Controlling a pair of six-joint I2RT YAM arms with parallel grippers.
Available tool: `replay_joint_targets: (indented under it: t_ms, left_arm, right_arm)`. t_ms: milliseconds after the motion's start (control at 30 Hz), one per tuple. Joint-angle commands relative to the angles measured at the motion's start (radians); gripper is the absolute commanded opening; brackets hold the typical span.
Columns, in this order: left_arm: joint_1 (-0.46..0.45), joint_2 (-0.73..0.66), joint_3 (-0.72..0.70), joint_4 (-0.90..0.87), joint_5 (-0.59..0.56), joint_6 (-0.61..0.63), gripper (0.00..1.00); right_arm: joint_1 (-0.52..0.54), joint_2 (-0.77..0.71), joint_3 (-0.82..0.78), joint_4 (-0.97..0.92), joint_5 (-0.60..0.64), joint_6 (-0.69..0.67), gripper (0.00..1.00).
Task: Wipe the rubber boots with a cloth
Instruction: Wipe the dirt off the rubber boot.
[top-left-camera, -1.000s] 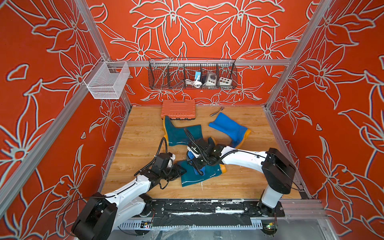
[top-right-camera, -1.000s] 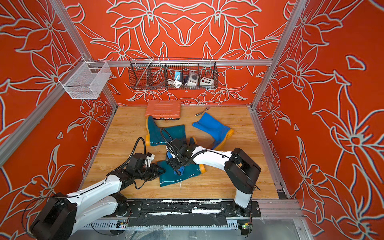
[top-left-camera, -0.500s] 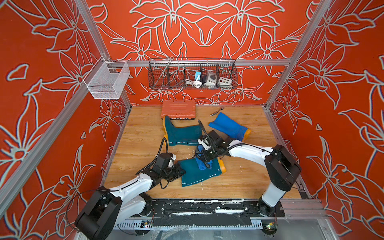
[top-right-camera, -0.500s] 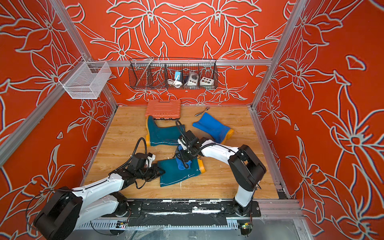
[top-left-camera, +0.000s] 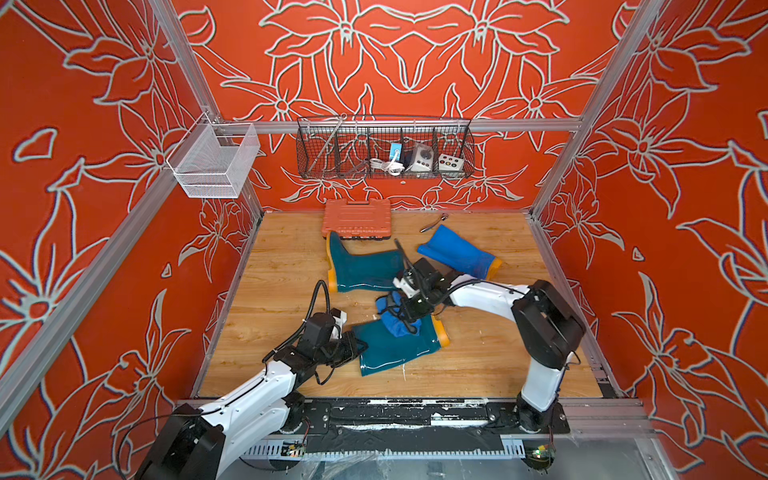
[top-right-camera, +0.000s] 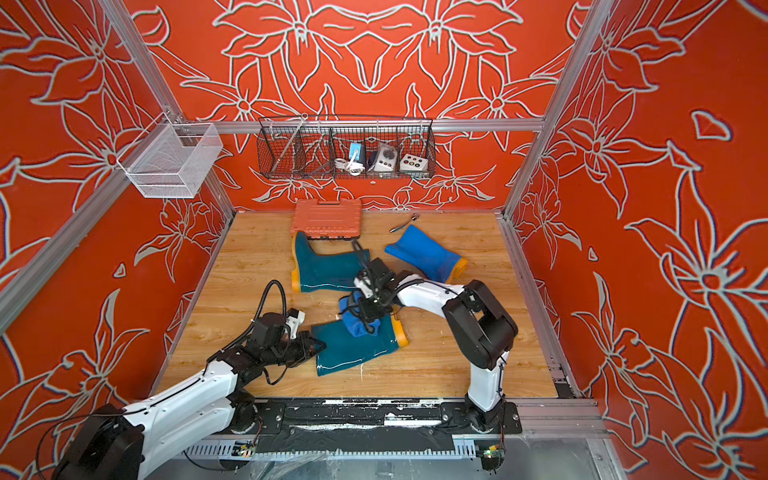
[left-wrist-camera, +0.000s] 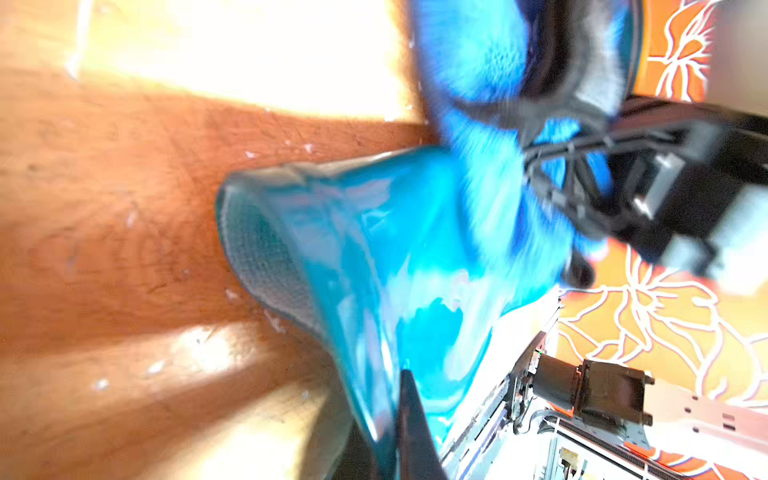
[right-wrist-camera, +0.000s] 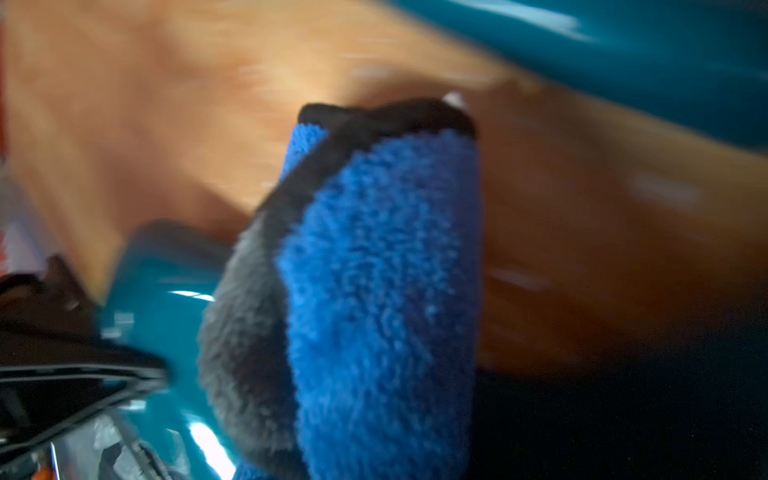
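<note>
We have the near teal boot (top-left-camera: 399, 353) lying on its side on the bench (top-left-camera: 282, 291). Its long axis runs from the open shaft at our left gripper (top-left-camera: 356, 348) across to the yellow sole. The left gripper is closed, pinching the shaft rim. Our right gripper (top-left-camera: 409, 316) is nearer the foot and is clamped on the bunched cloth (top-left-camera: 392, 322), which appears to touch the boot's far edge by the ankle. We judge the stroke should run along the shaft toward the left gripper.

A fuzzy blue cloth (top-left-camera: 392, 325) rests bunched on the near glossy teal rubber boot (top-left-camera: 395, 352), while the far teal boot (top-left-camera: 361, 270) and bright blue boot (top-left-camera: 457, 251) lie sideways.
</note>
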Motion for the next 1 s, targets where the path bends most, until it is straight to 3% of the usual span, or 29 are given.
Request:
replay_joint_targets:
  t_ms: [0, 167, 267, 433, 567, 667, 800, 967]
  left_arm:
    - [0.011, 0.002, -0.004, -0.046, 0.014, 0.027, 0.0]
    - [0.012, 0.055, 0.012, -0.039, 0.049, 0.067, 0.0]
    - [0.014, 0.09, 0.045, -0.023, 0.071, 0.1, 0.0]
    - [0.013, 0.264, 0.144, 0.002, 0.138, 0.163, 0.0]
    - [0.011, 0.37, 0.165, 0.116, 0.177, 0.125, 0.0]
    - [-0.009, 0.427, 0.182, 0.15, 0.177, 0.107, 0.0]
    - [-0.022, 0.462, 0.181, 0.157, 0.159, 0.093, 0.0]
    - [-0.022, 0.451, 0.174, 0.137, 0.142, 0.091, 0.0]
  right_arm:
    - [0.0, -0.02, -0.009, -0.103, 0.109, -0.042, 0.0]
    - [0.212, 0.082, 0.194, -0.136, 0.198, -0.05, 0.0]
    - [0.257, 0.151, 0.278, -0.095, 0.132, -0.026, 0.0]
    - [0.135, 0.152, 0.207, -0.106, 0.132, -0.053, 0.0]
    - [-0.068, 0.017, 0.024, -0.096, 0.152, -0.08, 0.0]
    - [-0.119, -0.062, -0.001, -0.139, 0.171, -0.134, 0.0]
    - [-0.025, -0.06, 0.059, -0.114, 0.111, -0.101, 0.0]
    - [0.184, 0.108, 0.232, -0.047, -0.005, -0.016, 0.0]
